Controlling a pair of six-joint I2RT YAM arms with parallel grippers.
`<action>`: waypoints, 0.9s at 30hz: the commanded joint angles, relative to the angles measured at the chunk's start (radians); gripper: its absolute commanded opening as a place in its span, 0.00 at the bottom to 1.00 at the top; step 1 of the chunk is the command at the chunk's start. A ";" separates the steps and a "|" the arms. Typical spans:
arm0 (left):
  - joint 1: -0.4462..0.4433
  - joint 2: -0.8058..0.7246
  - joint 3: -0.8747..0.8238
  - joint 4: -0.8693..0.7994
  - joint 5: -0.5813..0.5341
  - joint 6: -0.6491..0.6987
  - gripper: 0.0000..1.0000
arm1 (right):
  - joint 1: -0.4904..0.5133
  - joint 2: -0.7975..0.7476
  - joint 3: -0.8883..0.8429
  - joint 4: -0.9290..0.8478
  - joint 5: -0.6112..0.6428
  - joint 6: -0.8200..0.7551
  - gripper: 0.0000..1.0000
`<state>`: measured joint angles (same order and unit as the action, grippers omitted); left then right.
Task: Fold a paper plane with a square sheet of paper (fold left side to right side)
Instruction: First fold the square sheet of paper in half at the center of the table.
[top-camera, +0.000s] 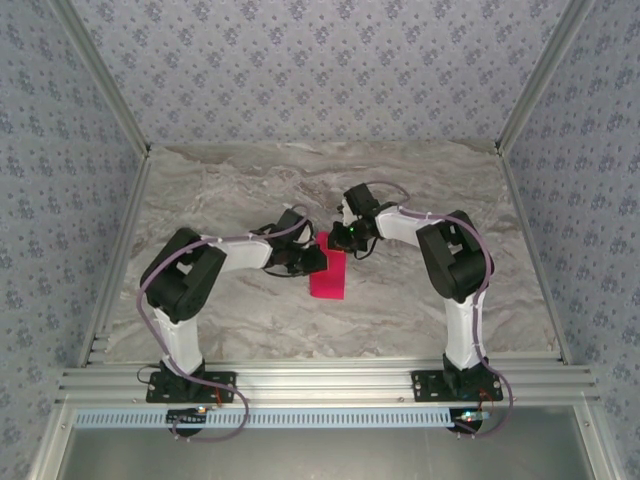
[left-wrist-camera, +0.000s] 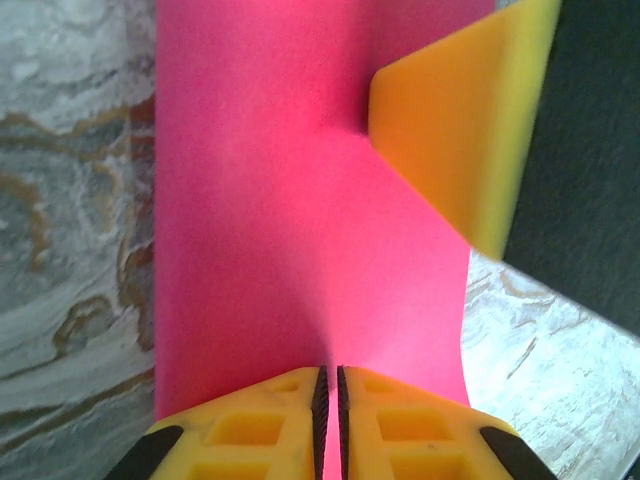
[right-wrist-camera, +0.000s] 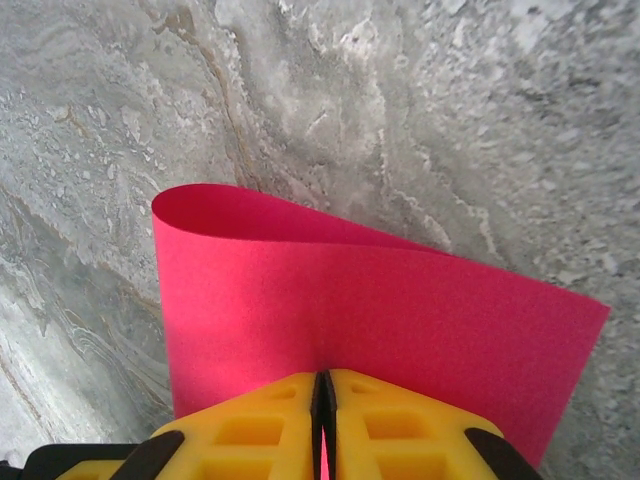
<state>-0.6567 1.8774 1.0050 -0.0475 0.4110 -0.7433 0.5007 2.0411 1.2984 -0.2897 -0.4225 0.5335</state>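
1. The square sheet of paper (top-camera: 328, 278) is held at the middle of the marbled table (top-camera: 230, 330), between the two arms
2. The left gripper (left-wrist-camera: 330, 378) is pressed down on top of the folded sheet, its jaws drawn almost together
3. The right gripper (right-wrist-camera: 322, 380) is also pressed down on top of the sheet; in its wrist view the sheet is bowed over in a soft loop and no crease has been pressed
4. The two-gripper press is judged to be used so that the folded paper is held down by the right gripper while the left presses the fold flat
5. One sheet is counted and two grippers, both occupied by it; the fold is judged already laid over and being pressed down, and the plane not yet formed
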 joint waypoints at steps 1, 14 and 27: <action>-0.016 -0.042 -0.065 -0.091 -0.010 0.023 0.14 | 0.002 0.048 -0.003 -0.082 0.064 0.006 0.14; -0.087 -0.208 -0.283 -0.044 -0.006 -0.028 0.14 | 0.001 0.053 -0.003 -0.093 0.070 0.001 0.14; -0.070 -0.397 -0.244 -0.118 0.002 -0.033 0.16 | 0.005 0.040 0.006 -0.080 0.046 -0.018 0.14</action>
<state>-0.7425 1.5311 0.6891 -0.1196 0.3973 -0.7830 0.5045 2.0426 1.3010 -0.3008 -0.4240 0.5327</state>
